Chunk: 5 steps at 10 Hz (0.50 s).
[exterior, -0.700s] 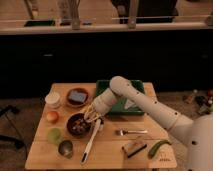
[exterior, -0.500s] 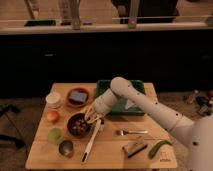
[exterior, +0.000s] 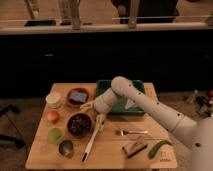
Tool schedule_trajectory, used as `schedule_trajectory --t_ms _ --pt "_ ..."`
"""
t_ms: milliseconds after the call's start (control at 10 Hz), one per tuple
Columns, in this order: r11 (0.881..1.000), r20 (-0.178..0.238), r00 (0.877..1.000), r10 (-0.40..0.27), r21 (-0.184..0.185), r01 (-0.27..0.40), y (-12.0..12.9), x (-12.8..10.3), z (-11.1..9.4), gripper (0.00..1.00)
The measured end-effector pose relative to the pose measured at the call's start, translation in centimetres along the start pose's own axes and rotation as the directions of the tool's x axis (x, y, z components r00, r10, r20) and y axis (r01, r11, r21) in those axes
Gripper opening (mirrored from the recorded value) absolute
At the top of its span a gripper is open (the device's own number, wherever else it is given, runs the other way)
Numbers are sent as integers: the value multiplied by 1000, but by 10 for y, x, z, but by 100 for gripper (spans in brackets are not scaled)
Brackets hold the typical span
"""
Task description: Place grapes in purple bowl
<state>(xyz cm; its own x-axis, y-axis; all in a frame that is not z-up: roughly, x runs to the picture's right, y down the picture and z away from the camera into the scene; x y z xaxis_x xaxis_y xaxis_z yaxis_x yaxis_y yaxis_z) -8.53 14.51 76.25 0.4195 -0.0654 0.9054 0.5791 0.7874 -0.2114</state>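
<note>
Gripper (exterior: 91,106) hangs just past far-right rim of purple bowl (exterior: 68,127). Dark cluster, likely grapes (exterior: 79,123), sits inside bowl, near-left of gripper. Grip state: open, empty. Judged: placing nearly done; next comes lift clear, up-right.

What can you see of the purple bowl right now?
The purple bowl is round and dark, upright on the wooden table, left of centre. Dark rounded lumps, likely the grapes, fill it. The gripper hangs at its upper-right rim; contact unclear. A white utensil lies just right of it.
</note>
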Motion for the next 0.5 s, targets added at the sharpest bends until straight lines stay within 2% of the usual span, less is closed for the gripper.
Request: schedule_trajectory --t_ms 500 --pt "1000 -37 999 -11 16 11 -3 1 -13 80"
